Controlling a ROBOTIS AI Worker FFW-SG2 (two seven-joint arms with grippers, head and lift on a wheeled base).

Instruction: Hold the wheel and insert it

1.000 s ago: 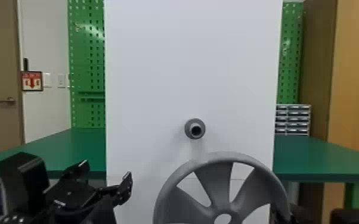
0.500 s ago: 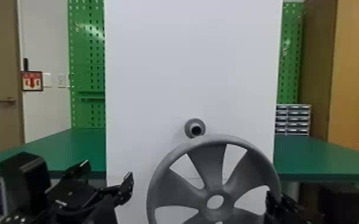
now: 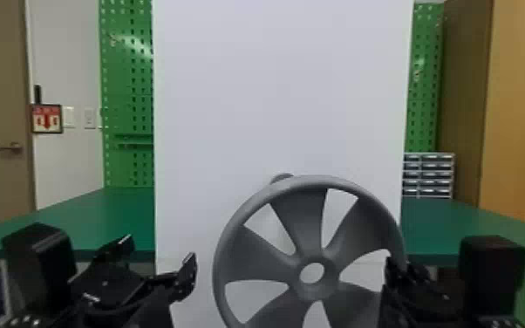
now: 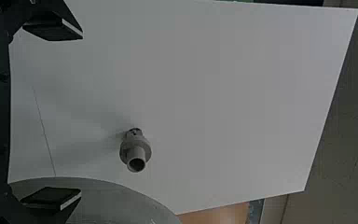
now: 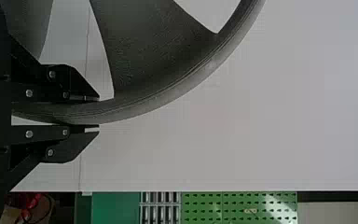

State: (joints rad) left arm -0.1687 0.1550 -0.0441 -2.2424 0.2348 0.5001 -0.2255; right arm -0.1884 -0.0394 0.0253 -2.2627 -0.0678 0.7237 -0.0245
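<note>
In front of the tall white panel (image 3: pixel 274 87), the grey spoked wheel (image 3: pixel 305 218) stands roughly upright, its rim clenched between the right tool's (image 3: pixel 393 267) two fingers. From the head's side, the top of that rim partly covers the grey peg (image 3: pixel 282 177) jutting from the panel; the wheel's open hub sits lower and to the right. The left tool (image 3: pixel 160 257) hangs left of the wheel, fingers spread wide. A green bench (image 3: pixel 100 213) shows on both sides of the panel.
</note>
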